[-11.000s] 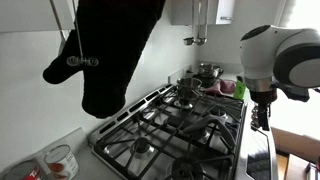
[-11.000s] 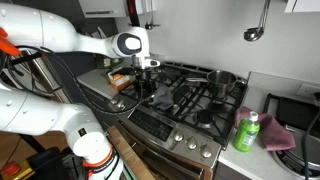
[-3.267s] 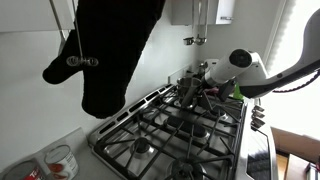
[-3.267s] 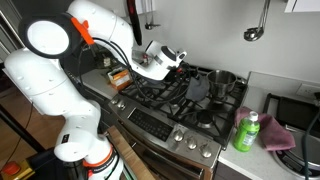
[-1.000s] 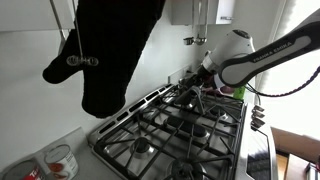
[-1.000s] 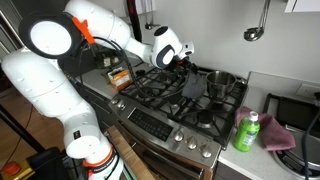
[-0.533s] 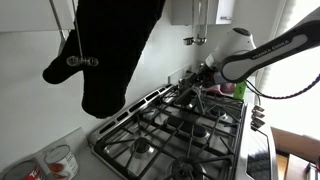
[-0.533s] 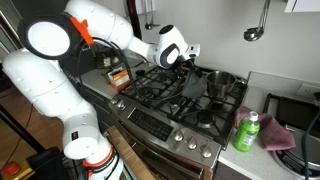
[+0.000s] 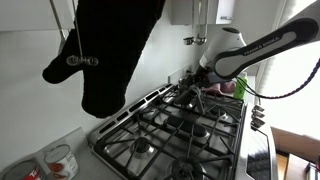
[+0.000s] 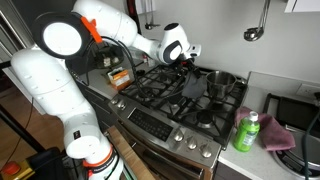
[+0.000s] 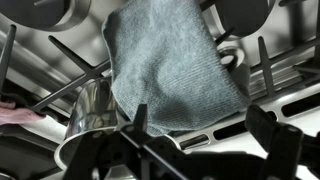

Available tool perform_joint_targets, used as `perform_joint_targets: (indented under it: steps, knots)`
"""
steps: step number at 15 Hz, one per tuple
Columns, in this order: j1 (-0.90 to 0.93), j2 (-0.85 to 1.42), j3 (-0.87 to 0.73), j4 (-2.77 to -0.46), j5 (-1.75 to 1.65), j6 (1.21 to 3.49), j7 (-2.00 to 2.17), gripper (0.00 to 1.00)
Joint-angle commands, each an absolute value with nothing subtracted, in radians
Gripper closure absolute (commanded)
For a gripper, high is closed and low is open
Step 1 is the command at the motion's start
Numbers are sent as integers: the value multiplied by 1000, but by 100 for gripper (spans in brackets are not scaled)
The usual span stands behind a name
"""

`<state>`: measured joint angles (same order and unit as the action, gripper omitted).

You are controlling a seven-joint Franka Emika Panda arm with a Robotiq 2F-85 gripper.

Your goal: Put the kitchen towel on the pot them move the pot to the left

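Gripper: open, empty; I hold it above the towel.
Towel: on the stove grate beside the pot.
Pot: on the stove grate, whose bars could snag and tip it when moved.
Writing: "FRANKA EMIKA" on the arm.

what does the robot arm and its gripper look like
The arm is glossy white, built of fat rounded segments with grey round caps at the joints and an orange band near the top. A thin black cable loops beside it. The gripper is black, with two blocky fingers.
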<state>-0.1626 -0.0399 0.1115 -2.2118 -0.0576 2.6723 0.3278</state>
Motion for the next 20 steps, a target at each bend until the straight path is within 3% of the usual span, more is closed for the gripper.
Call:
perform_joint_targets:
  steps: [1,5,7,9,10,11,12,13,14,15,18,20]
  knots:
    - [-102,15,64,-2148,-82,2602,345,0]
    - [-69,59,39,-2118,-73,2613,342,0]
    - [-59,75,24,-2111,-83,2621,350,5]
    - [-54,83,12,-2103,-75,2620,346,20]
    - [-51,86,6,-2100,-73,2611,347,38]
    - [-50,87,2,-2099,-68,2606,345,45]
    - [-48,88,0,-2098,-55,2597,338,45]
    - [-47,89,-3,-2097,-50,2586,333,54]
    - [-46,90,-4,-2095,-43,2569,327,42]
    - [-45,92,-7,-2092,-48,2554,333,19]
    - [-42,88,-10,-2080,-55,2505,336,2]
    - [-40,83,-14,-2078,-71,2477,348,0]
